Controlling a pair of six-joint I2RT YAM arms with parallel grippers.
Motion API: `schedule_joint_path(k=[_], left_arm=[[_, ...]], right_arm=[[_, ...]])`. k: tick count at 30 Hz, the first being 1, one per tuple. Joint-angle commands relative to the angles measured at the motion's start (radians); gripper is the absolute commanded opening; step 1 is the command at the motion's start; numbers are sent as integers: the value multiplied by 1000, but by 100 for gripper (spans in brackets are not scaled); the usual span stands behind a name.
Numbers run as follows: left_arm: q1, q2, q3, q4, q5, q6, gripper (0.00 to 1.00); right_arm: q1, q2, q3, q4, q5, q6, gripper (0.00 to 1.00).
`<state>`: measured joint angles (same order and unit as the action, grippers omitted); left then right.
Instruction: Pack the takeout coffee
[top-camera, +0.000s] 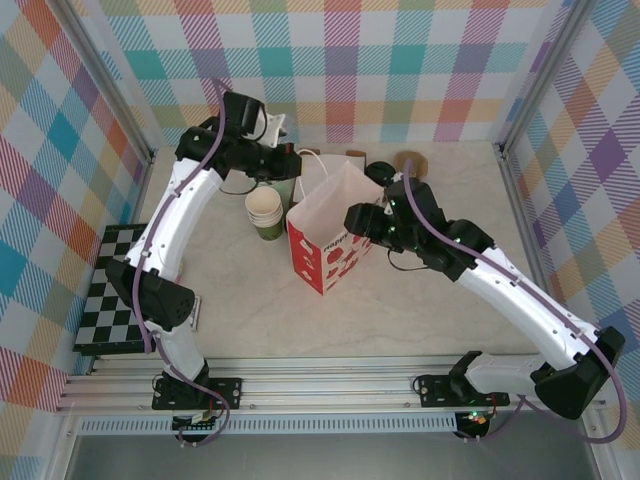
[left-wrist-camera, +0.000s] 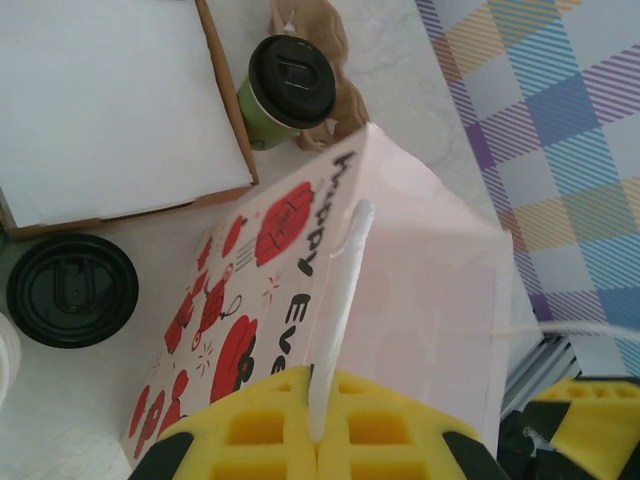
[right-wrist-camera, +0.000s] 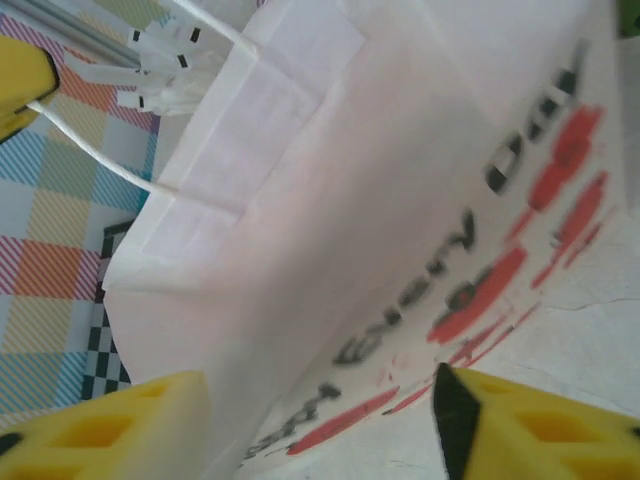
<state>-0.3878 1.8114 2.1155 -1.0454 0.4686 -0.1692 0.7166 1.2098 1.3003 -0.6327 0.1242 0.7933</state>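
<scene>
The takeout coffee (left-wrist-camera: 287, 88), a dark-green cup with a black lid, stands upright on the table behind the bag; from above it shows as a dark round lid (top-camera: 380, 173). The white paper bag (top-camera: 328, 232) with red print stands open mid-table. My left gripper (left-wrist-camera: 320, 440) is shut on the bag's white handle (left-wrist-camera: 340, 290), holding it up at the bag's back edge (top-camera: 288, 172). My right gripper (right-wrist-camera: 320, 420) is open against the bag's printed side wall (right-wrist-camera: 420, 220), at the bag's right (top-camera: 362, 218), holding nothing.
A loose black lid (left-wrist-camera: 72, 290) lies beside a flat white box with a brown rim (left-wrist-camera: 110, 100). Brown paper (left-wrist-camera: 325, 45) sits right of the coffee. A stack of cream cups (top-camera: 265, 208) stands left of the bag. A chequered mat (top-camera: 115, 290) lies far left.
</scene>
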Motion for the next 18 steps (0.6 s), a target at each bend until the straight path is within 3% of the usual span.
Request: schedule_joint_path(k=[1,3,7,9,12,13,15,18], left_arm=[[3,21,42,-47,-1,64,6],[4,32,72,-66,-18,71,10],[4,24,101,-90,-35,71,20],[4,9,95,-93,-54,63,33],[4,-19,80,-112,-104,57,73],[5,-33,66,-114,-111,58,81],[4,-83,8,-100,-124,46,92],[1,-184,-141,-42,-135,10,100]], right_arm=[[-50,-67,80,-85,5,-149,81],[-122,-93,107,-132,-79,-238,93],[-247,-44,216,-284,-248,-382,100],[-276,-11,252,-320,-247,-415,100],[-341,46,291,-310,-297,-476,100],[-360,70,309,-308,-331,-511,100],[-390,137,365,-322,-354,-582,100],[-413,236,447,-333,-343,-666,100]])
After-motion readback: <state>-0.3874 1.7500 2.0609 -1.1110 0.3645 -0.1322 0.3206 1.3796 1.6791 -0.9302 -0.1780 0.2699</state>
